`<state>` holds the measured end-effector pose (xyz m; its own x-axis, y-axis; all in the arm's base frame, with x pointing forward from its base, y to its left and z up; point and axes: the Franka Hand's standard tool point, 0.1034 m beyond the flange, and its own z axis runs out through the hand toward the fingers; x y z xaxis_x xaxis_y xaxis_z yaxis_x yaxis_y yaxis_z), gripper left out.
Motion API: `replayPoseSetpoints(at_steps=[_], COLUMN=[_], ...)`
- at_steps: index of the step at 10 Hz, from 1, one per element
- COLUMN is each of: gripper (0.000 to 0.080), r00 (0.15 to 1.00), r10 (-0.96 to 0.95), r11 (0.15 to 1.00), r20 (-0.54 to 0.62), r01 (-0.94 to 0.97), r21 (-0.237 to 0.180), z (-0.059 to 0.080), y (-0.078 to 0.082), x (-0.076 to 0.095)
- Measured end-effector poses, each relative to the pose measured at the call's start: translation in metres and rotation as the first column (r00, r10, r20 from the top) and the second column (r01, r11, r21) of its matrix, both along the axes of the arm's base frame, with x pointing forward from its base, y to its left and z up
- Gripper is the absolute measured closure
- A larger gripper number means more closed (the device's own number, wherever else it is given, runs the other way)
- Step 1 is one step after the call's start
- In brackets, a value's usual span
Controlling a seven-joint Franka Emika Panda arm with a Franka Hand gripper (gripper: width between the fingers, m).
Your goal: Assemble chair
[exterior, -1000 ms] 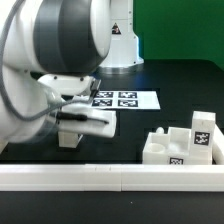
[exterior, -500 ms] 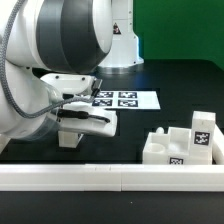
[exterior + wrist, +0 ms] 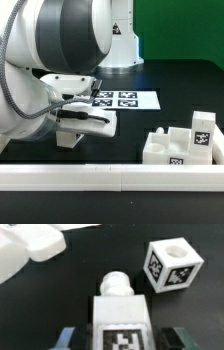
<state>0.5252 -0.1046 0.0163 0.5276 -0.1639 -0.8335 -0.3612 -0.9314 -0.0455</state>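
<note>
A: Where the arm (image 3: 60, 45) fills the exterior view's left, what has the gripper (image 3: 123, 335) got?

B: The pegged leg (image 3: 120, 308), clamped between the jaws. A tagged cube (image 3: 172, 264) lies near; other chair pieces (image 3: 185, 145) sit toward that view's right.

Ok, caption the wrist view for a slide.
Pincer grips a tagged, pegged white leg; a holed, tagged cube sits apart on the black table.
</note>
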Motion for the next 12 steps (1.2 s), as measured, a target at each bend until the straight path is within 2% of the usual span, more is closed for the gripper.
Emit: replayPoseSetpoints(at_steps=[1,2,4,5,6,7,9,12], gripper=[0.0518,0.0518,0.0518,0.0518,0.0518,0.0518,0.0518,0.0518], r00=[1.0,0.999,0.999,0.99,0.973,0.948,0.89,0.769], r10=[0.001,0.003,0.006,0.023,0.037,0.046,0.055,0.085], r11=[1.0,1.0,1.0,0.999,0.998,0.996,0.992,0.979], r20=[0.003,0.032,0.051,0.139,0.228,0.315,0.452,0.634], r01=[-0.001,-0.003,-0.005,-0.018,-0.023,-0.02,0.002,0.055], r21=[-0.001,-0.009,-0.014,-0.037,-0.061,-0.084,-0.125,-0.198], z=[0.0,0.006,0.028,0.04,0.056,0.066,0.065,0.067], y=[0.0,0.001,0.01,0.019,0.031,0.038,0.037,0.037], x=[0.001,0.008,0.018,0.037,0.049,0.054,0.057,0.072])
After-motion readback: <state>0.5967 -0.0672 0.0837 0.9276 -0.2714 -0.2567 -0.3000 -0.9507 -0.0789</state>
